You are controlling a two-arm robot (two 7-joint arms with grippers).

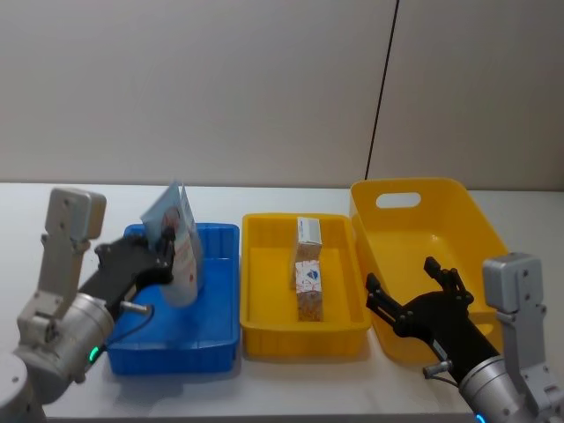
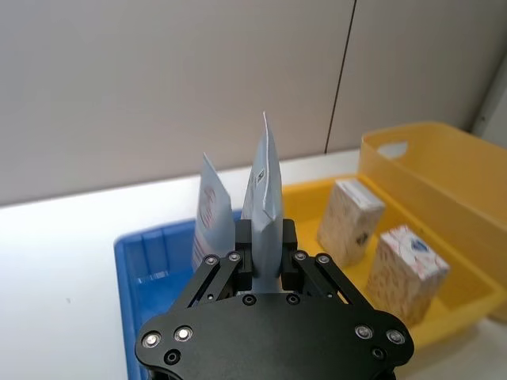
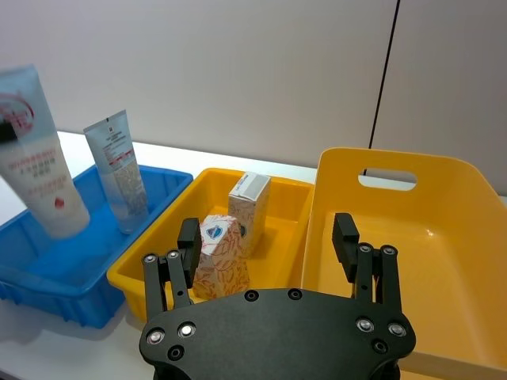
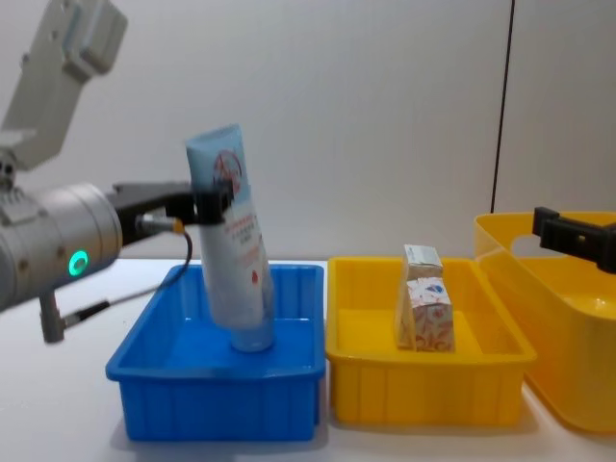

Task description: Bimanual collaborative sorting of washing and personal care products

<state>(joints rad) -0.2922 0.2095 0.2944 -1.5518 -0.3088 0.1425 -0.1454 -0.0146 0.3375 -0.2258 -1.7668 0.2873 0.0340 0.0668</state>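
Pale-blue tubes [image 3: 43, 170]: two; cartons [image 3: 247, 202]: two.

No legible text; print on tube [image 3: 40, 170], cartons [image 3: 222, 257] too small.

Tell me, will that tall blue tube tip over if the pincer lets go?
Probably: the tube leans, narrow cap down, held above the blue bin, so it looks top-heavy. Its flat crimped top suggests soft walls that may dent under the left pincer.

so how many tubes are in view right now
2. One tube is gripped by the left gripper, upright over the blue bin; the second tube stands in that bin beside it. None seem hidden.
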